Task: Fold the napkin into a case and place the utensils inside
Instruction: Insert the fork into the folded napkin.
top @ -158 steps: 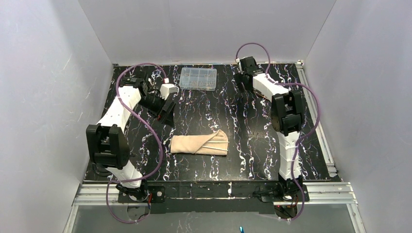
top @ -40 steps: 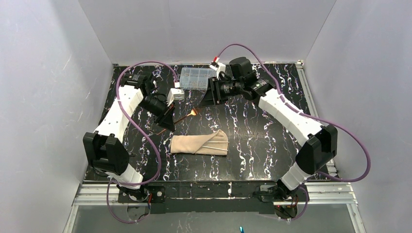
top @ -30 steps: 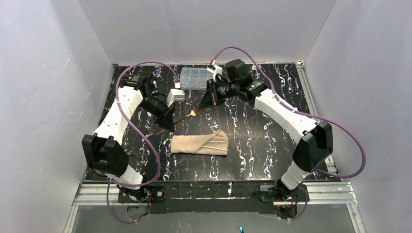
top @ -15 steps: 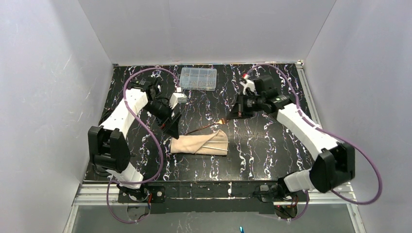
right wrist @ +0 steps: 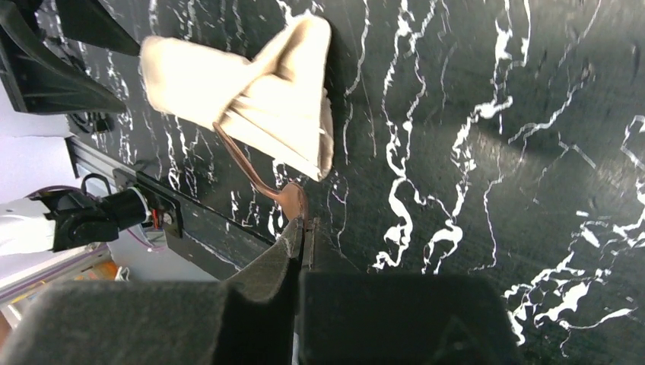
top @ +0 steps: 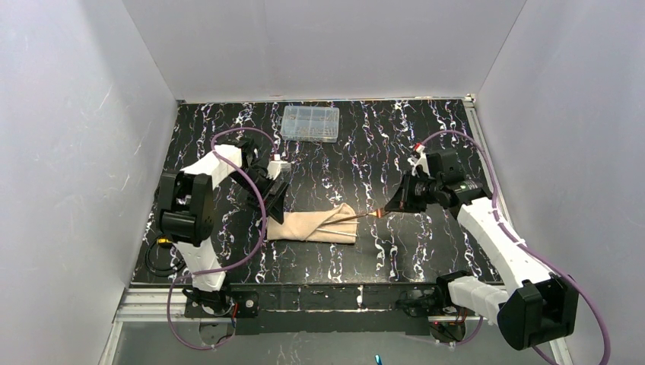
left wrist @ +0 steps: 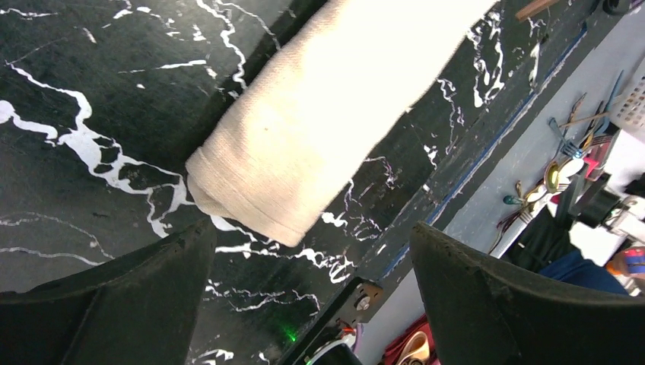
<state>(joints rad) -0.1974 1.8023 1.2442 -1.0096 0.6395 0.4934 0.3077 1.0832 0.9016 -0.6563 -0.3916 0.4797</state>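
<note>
Far end of utensil (right wrist: 239, 157) at napkin's fold

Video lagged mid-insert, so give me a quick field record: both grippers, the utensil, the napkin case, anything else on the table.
left gripper: open, holding nothing, fingers either side of the napkin case's end nearest the left arm
right gripper: shut on the utensil's broad end
utensil: copper, slanting from the right gripper onto the case's folds; whether its tip is inside, cannot tell
napkin case: folded beige cloth, flat at table centre
clear plastic box: at the far edge, apart from both arms
</note>
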